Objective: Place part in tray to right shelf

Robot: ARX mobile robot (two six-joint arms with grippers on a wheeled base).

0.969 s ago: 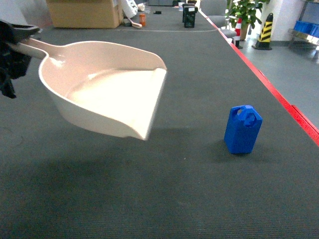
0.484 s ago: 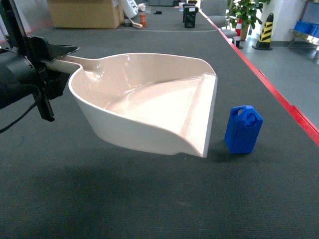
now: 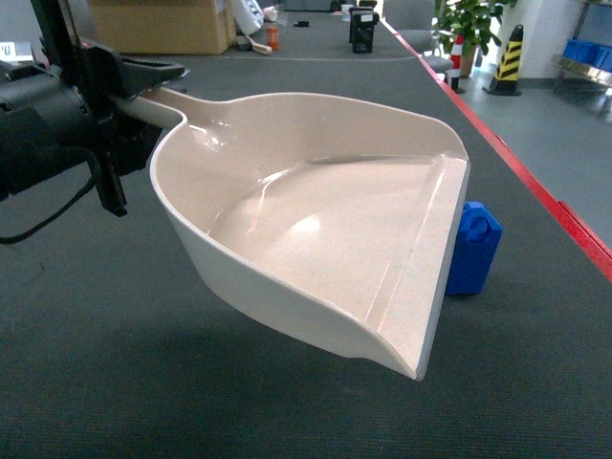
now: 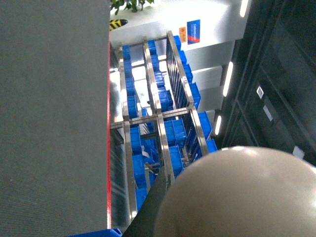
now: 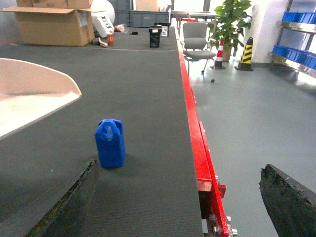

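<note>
The tray [image 3: 316, 239], handle clamped in the left gripper [image 3: 129, 81], hangs tilted above the dark mat [image 3: 143, 382] with its front lip just beside the upright blue part [image 3: 475, 251], which stands near the table's red edge [image 3: 535, 182]; right gripper [image 5: 177, 207] jaws spread wide, empty.
</note>
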